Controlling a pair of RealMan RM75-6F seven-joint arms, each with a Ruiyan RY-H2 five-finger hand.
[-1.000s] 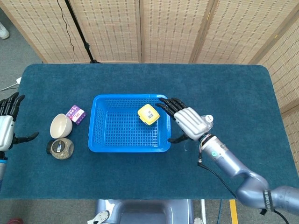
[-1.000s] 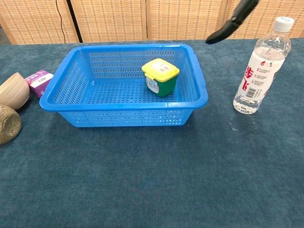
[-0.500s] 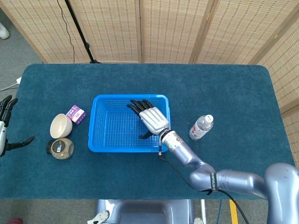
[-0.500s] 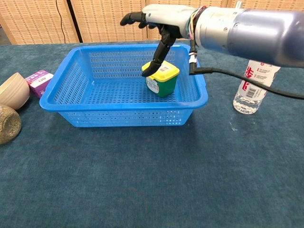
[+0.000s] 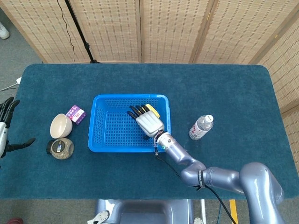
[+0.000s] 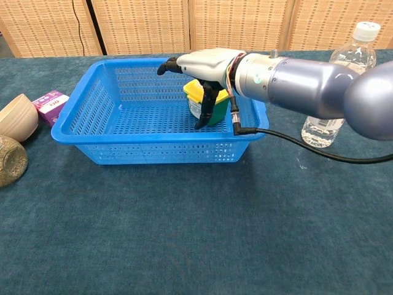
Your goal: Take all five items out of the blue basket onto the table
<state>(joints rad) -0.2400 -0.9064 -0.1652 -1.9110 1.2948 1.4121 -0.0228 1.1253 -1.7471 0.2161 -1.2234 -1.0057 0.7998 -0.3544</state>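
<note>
From my seat, the nearest stretch is the bare dark teal cloth-covered counter (image 6: 184,233), a soft napped surface that should stop things sliding when I set them down. Beyond it sits the bright blue perforated plastic basket (image 5: 112,128), and inside it, toward the right rear corner, stands the small green tub with the yellow lid (image 6: 216,106), apparently the only item left inside. My right hand (image 6: 206,64) is over the tub, palm down, thumb hanging at its front face and the other fingers reaching past its top; it is open and has not closed on the tub. I judge the tub light, rigid and rather slick, so I would take it across the body below the lid, not by the lid alone. The basket wall is close, leaving little room beside it. Right of the basket stands a clear plastic water bottle (image 6: 339,83); left of it are a cream bowl (image 5: 60,125), a small purple box (image 5: 76,114) and a round clear jar of brownish grains. My left hand (image 5: 5,126) waits spread and empty at the far left edge. Woven cane screens (image 5: 168,30) close the back.
</note>
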